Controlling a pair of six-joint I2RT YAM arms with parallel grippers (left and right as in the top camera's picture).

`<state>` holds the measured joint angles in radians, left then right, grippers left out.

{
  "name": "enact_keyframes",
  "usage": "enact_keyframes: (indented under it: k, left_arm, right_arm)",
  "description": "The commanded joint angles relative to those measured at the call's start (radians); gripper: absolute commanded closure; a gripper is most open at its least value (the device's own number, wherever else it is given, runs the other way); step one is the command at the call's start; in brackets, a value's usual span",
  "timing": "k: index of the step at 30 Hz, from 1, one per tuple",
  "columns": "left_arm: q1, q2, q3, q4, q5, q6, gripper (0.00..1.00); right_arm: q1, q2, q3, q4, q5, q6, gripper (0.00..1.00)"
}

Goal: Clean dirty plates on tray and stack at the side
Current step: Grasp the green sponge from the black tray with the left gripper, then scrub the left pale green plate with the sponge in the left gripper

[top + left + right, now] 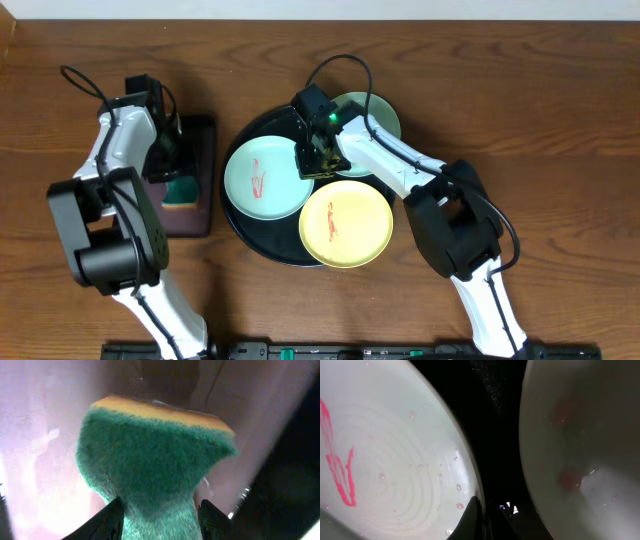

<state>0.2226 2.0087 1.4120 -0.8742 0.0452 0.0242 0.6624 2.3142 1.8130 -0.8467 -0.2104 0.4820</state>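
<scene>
The black tray (250, 236) holds a mint-blue plate (262, 178) with a red smear, a yellow plate (346, 225) with a red smear, and a second mint plate (380, 118) at the back, partly under my right arm. My right gripper (314, 163) is shut on the right rim of the smeared mint-blue plate. In the right wrist view my right gripper (482, 516) pinches that plate (385, 460), and the back plate (580, 435) shows faint pink marks. My left gripper (172, 165) is closing on a green sponge (184, 190).
The green and yellow sponge (155, 455) lies under my left gripper (160, 512) on a rectangular maroon tray (205, 140), left of the black tray. The maroon tray (35, 460) fills the left wrist view. Wood table (560, 120) surrounds both trays.
</scene>
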Motion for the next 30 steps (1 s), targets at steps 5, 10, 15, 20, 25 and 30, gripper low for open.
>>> enact_keyframes:
  k: [5, 10, 15, 20, 25, 30]
  left_arm:
    - [0.003, 0.039, -0.009, 0.003, -0.012, -0.023, 0.69]
    - [0.003, 0.039, -0.01, 0.032, -0.012, -0.023, 0.89]
    - [0.003, 0.039, -0.01, 0.039, -0.012, -0.049, 0.93]
    - [0.003, 0.039, -0.01, -0.005, -0.009, -0.048, 0.54]
    - [0.003, 0.039, -0.02, -0.013, -0.009, -0.049, 0.52]
    - [0.003, 0.04, -0.045, 0.021, -0.009, -0.056, 0.7]
  right_arm:
    - [0.013, 0.036, 0.005, -0.001, 0.027, -0.027, 0.99]
    - [0.013, 0.037, 0.005, -0.002, 0.036, -0.027, 0.99]
    - [0.011, 0.037, 0.005, -0.002, 0.049, -0.027, 0.99]
    - [0.011, 0.036, 0.005, -0.005, 0.049, -0.027, 0.99]
    - [0.011, 0.037, 0.005, -0.005, 0.05, -0.027, 0.99]
    - [0.011, 0.037, 0.005, -0.005, 0.05, -0.027, 0.99]
